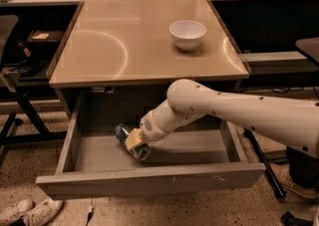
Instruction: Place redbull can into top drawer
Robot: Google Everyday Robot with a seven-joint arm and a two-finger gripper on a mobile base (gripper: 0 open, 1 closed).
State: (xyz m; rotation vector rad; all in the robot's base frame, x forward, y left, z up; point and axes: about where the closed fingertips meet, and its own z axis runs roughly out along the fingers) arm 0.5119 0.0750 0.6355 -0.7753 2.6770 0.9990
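The top drawer (pixel 149 179) is pulled open below the table, wide, shallow and grey. My white arm reaches from the right down into it. My gripper (pixel 133 141) is low inside the drawer, left of its middle, with yellowish fingers (pixel 134 139) closed around the redbull can (pixel 124 135). The can is blue and silver and lies tilted, at or just above the drawer floor. The gripper hides part of it.
A white bowl (pixel 187 34) stands on the tan table top (pixel 124 46) at the back right. A dark chair base (pixel 20 115) is at the left. White shoes (pixel 25 212) lie on the floor at the lower left. Shelves with clutter run along the back.
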